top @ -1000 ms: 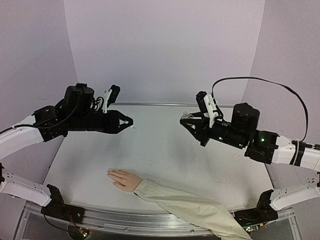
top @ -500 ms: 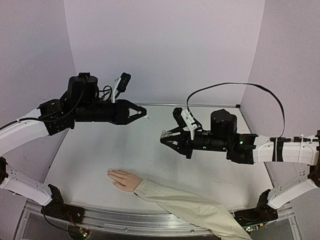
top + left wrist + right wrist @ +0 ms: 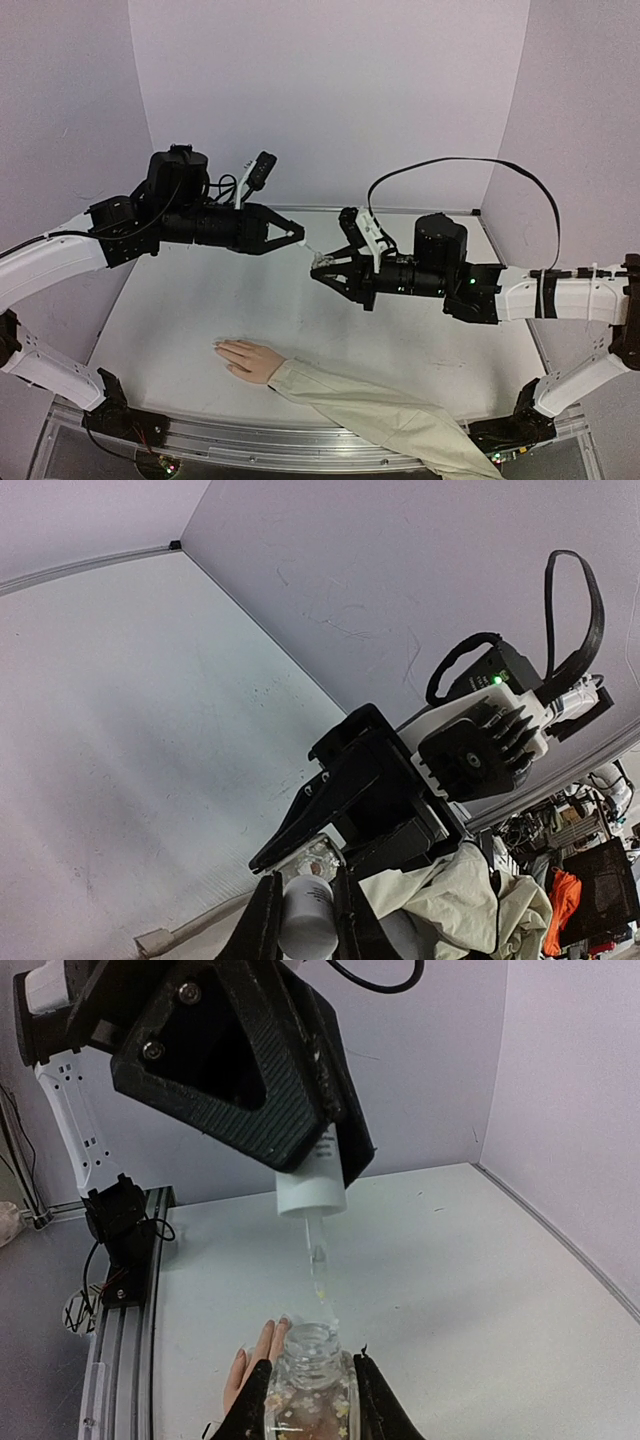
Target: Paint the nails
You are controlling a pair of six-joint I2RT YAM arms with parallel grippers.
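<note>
The left arm reaches in from the left side, raised above the tabletop [image 3: 190, 310]. Its left end effector [image 3: 298, 238] is closed narrowly on a white cap [image 3: 311, 1182], gripped between the two dark fingers [image 3: 262, 930]. A thin brush [image 3: 318, 1260] hangs from the cap, slanting down toward the middle of the workspace. Its tip is right at the open mouth of a clear bottle [image 3: 310, 1380]; whether it dips inside cannot be told. The bottle stands upright and holds pale flecked contents. It is clamped at its sides by the right end effector [image 3: 322, 270], which is carried in mid-air by the right arm coming from the right side. The two end effectors almost meet tip to tip.

Well below them, near the front edge, the mannequin hand [image 3: 248, 358] lies flat on the tabletop. Its fingers point left, so the nails [image 3: 220, 346] are at its left end, too small to make out. The beige sleeve [image 3: 380, 415] trails off to the right.
</note>
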